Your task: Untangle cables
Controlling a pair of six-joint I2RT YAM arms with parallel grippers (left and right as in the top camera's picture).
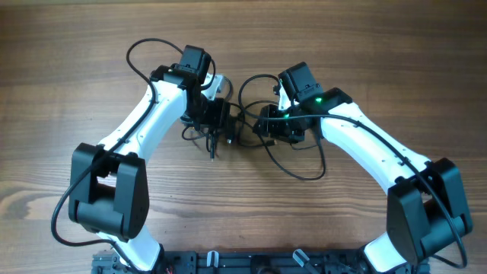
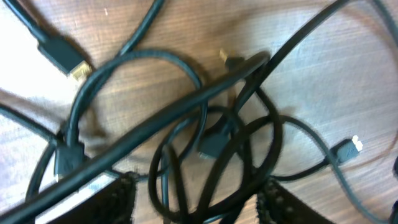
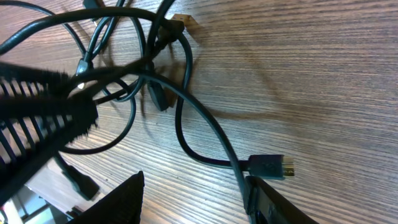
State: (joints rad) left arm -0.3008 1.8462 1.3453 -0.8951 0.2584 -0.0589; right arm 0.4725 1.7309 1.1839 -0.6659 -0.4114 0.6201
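Note:
Several thin black cables (image 1: 245, 114) lie knotted together on the wooden table between my two grippers. In the left wrist view the cables (image 2: 217, 134) cross in loops, and a few strands run between the fingers of my left gripper (image 2: 196, 208), whose jaws stand apart. A gold-tipped plug (image 2: 71, 61) lies at the upper left and a silver-tipped plug (image 2: 348, 149) at the right. My right gripper (image 3: 196, 205) is open over the cables. One cable (image 3: 205, 127) runs down to its right finger (image 3: 280, 205), beside a plug (image 3: 270, 167). From overhead, the left gripper (image 1: 221, 129) and right gripper (image 1: 265, 125) face each other.
One long cable loop (image 1: 304, 169) trails toward the front under the right arm. Another loop (image 1: 141, 57) arcs behind the left arm. In the right wrist view a ribbed black part of the left arm (image 3: 37, 118) fills the left side, right above the tangle (image 3: 149, 62).

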